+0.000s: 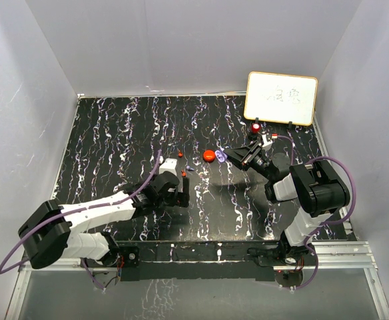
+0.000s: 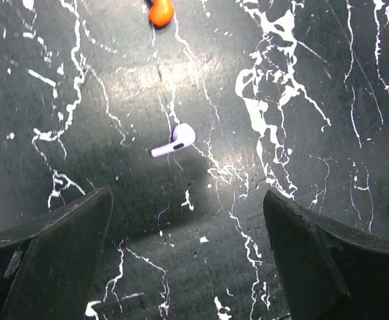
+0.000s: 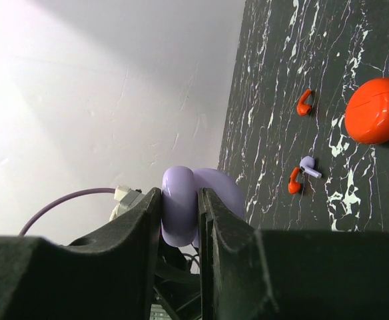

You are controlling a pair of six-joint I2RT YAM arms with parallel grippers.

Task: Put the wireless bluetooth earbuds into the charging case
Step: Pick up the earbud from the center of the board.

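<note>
The left jaws are released and stand wide apart, low over the counter (image 2: 328,220). One purple earbud (image 2: 174,140) lies flat on the counter just ahead of their tips. It is nearly on the middle line between them, a little toward the left tip, and nothing touches it. A red earbud (image 2: 161,11) lies farther ahead. The right jaws are clenched on the purple case (image 3: 180,207) and hold it off the counter. Two rounded halves show, so it is probably open, but I cannot tell surely. The red case (image 3: 376,110) sits well beyond these jaws.

The step in hand, I judge, is to pick the purple earbud. To do it well, the left jaws should advance until the bud is between the tips. Then they should go down almost to the counter and close slowly across its round head, not the thin stem. The bud is small and smooth, so an off-centre squeeze can shoot it away.
</note>
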